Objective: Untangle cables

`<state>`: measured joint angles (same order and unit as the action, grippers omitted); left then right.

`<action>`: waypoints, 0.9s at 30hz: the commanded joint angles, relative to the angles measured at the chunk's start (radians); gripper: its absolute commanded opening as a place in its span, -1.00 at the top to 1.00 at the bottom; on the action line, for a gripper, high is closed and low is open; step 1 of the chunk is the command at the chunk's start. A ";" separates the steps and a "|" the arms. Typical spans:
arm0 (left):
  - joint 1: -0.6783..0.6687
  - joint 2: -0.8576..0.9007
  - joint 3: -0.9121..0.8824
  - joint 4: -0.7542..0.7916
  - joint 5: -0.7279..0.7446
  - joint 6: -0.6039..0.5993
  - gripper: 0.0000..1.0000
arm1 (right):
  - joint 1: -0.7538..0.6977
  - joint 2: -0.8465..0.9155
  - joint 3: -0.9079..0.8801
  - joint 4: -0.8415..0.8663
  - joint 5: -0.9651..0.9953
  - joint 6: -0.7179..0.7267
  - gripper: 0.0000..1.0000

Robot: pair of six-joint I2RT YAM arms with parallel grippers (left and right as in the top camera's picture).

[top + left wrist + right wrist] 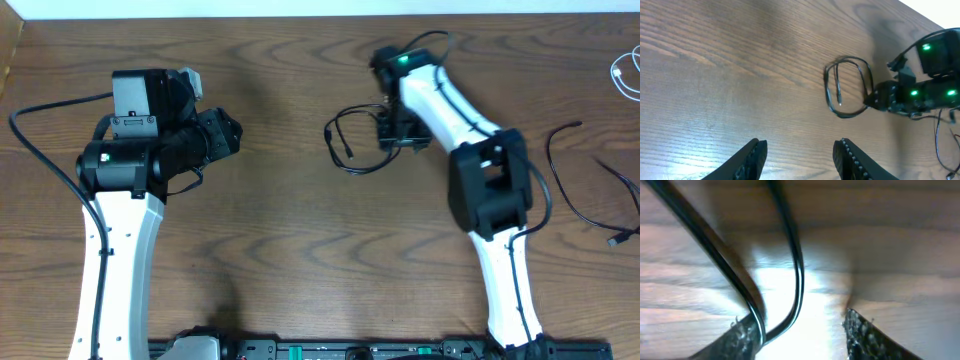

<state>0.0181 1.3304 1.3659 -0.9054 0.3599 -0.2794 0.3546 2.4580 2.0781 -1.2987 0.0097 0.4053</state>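
A thin black cable point(348, 140) lies looped on the wooden table at centre; it also shows in the left wrist view point(847, 86). My right gripper point(388, 130) sits down at the loop's right end with its jaws point(797, 330) open. Two black cable strands point(790, 255) run between them, one against the left finger. My left gripper point(228, 135) hangs open and empty at the table's left, well short of the loop; its fingers point(800, 156) frame bare wood.
A second black cable point(580, 185) lies at the right of the table, ending in a plug near the right edge. A white cable point(626, 72) is coiled at the far right corner.
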 commanded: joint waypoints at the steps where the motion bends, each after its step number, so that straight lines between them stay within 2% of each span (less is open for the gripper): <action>1: 0.005 0.002 0.007 -0.002 -0.014 0.017 0.05 | -0.067 0.063 -0.037 0.033 -0.166 -0.070 0.15; 8: 0.005 0.002 0.007 -0.005 -0.014 0.017 0.04 | -0.060 0.063 -0.115 0.139 -0.202 -0.044 0.37; 10: 0.005 0.002 0.007 -0.006 -0.014 0.017 0.03 | -0.055 0.063 -0.142 0.161 -0.193 -0.038 0.57; 12: 0.005 0.002 0.007 -0.005 -0.014 0.017 0.05 | -0.050 0.063 -0.167 0.179 -0.158 -0.014 0.91; 13: 0.005 0.002 0.007 -0.005 -0.014 0.017 0.04 | -0.050 0.063 -0.171 0.187 -0.158 -0.016 0.98; 17: 0.005 0.002 0.007 -0.006 -0.014 0.017 0.04 | -0.058 0.056 -0.138 0.188 -0.158 -0.085 0.98; 21: 0.005 0.002 0.007 -0.006 -0.014 0.017 0.05 | -0.084 0.014 -0.045 0.116 -0.158 -0.163 0.98; 27: 0.005 0.002 0.007 -0.006 -0.014 0.017 0.04 | -0.154 -0.189 0.045 0.060 -0.158 -0.187 0.98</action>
<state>0.0181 1.3304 1.3659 -0.9096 0.3599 -0.2794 0.2512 2.4168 2.0651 -1.2304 -0.1646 0.2577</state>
